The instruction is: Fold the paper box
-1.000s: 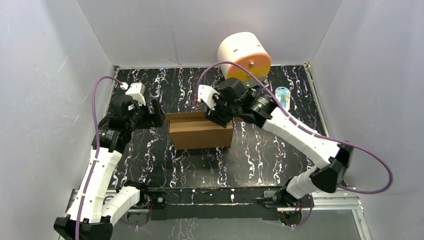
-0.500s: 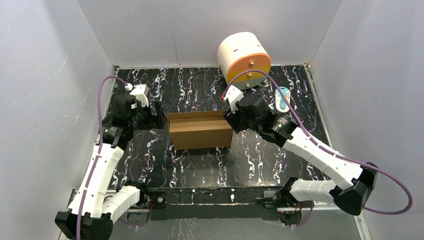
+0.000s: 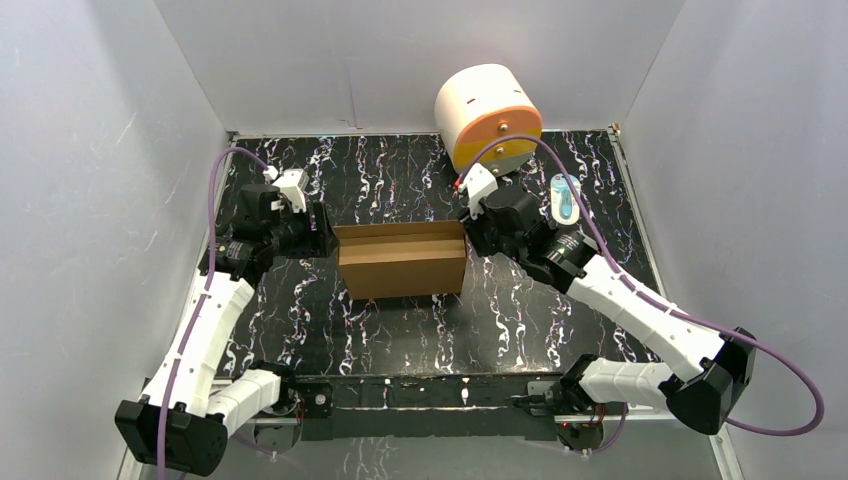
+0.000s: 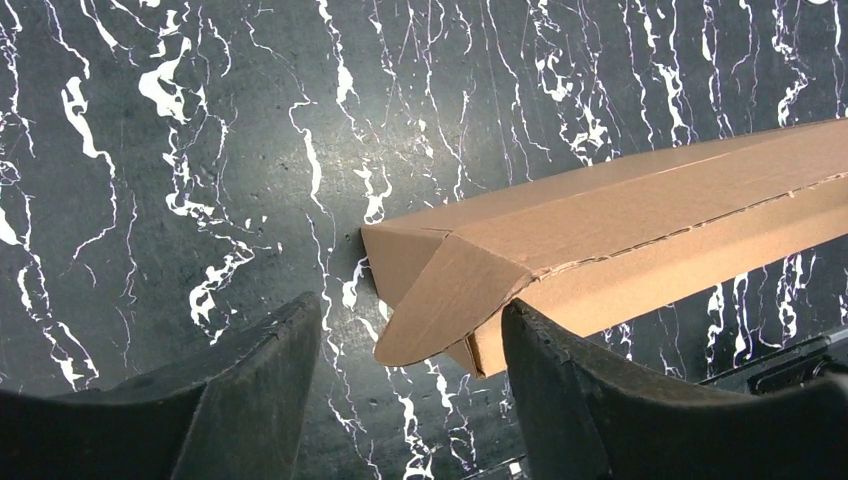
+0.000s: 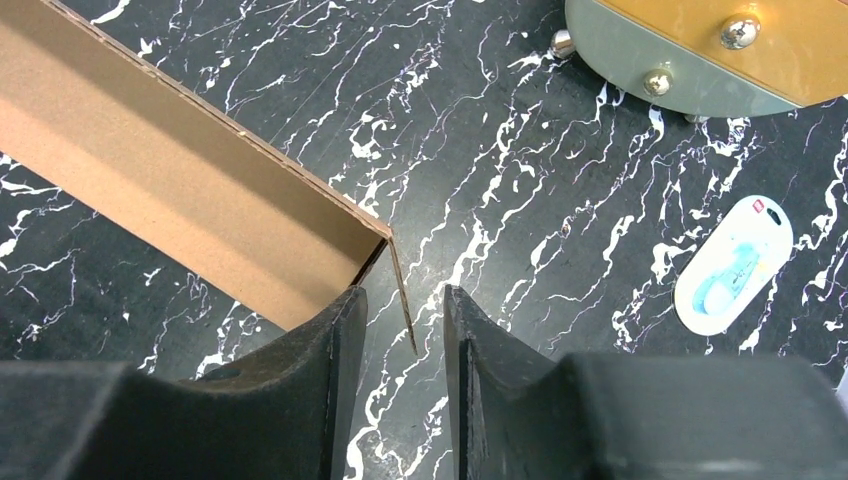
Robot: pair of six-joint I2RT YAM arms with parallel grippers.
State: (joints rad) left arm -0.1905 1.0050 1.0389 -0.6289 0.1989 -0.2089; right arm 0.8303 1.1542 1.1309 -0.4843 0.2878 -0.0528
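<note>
The brown cardboard paper box [image 3: 402, 259] stands partly folded in the middle of the black marbled table, its top open. My left gripper [image 3: 323, 232] is open at the box's left end. In the left wrist view a loose rounded side flap [image 4: 450, 290] lies between the fingers [image 4: 250, 390], touching neither that I can see. My right gripper [image 3: 469, 229] is at the box's right end. In the right wrist view its fingers [image 5: 300, 390] stand narrowly apart with the thin edge of the end flap [image 5: 403, 290] in the gap, not pinched.
A white cylinder with an orange-yellow face [image 3: 487, 118] stands at the back right, close behind my right wrist; it also shows in the right wrist view [image 5: 720, 50]. A light blue packaged item [image 3: 565, 197] lies to its right. White walls enclose the table.
My right gripper has moved from above the box's right part out to its right end. My left gripper has shifted slightly down and right, staying at the left end. The box has not moved.
</note>
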